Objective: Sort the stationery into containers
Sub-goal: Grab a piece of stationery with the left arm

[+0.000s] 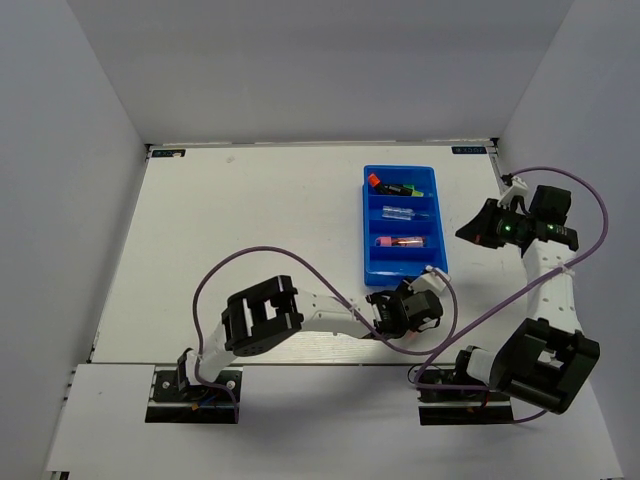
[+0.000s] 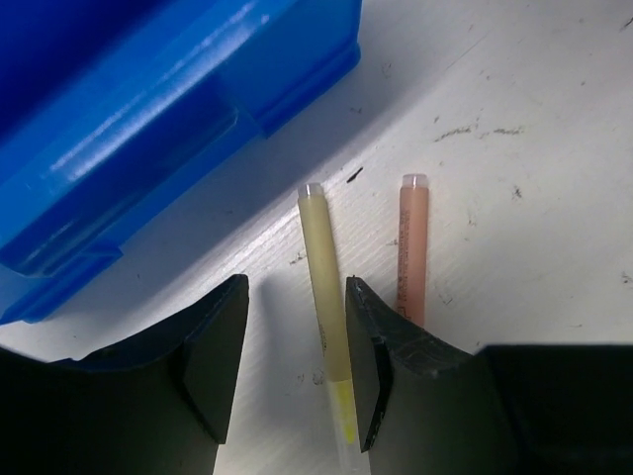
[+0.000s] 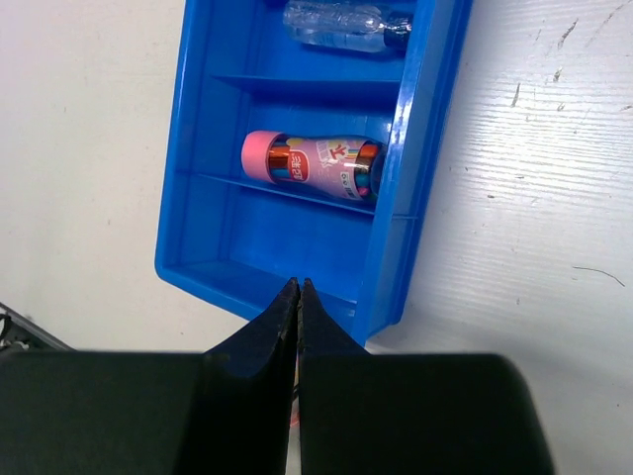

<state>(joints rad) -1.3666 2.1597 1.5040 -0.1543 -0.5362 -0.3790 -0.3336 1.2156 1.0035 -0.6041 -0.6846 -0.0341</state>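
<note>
Yellow pen [image 2: 324, 287] lies between the left pincer's [image 2: 296, 297] parted jaws.

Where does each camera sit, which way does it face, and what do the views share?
Top external: above and behind, facing down on left arm, right arm, table, blue tray.
Left wrist: on left arm, facing down past open left end effector at yellow pen, pink pen.
Right wrist: facing down past shut right end effector at pink-capped bottle of coloured sticks.
Shared: blue tray, in all three.

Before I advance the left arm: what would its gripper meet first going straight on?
Likely the thin yellow plastic pen lying between the left gripper's open jaws, then the white table; its height above them is unclear.
</note>
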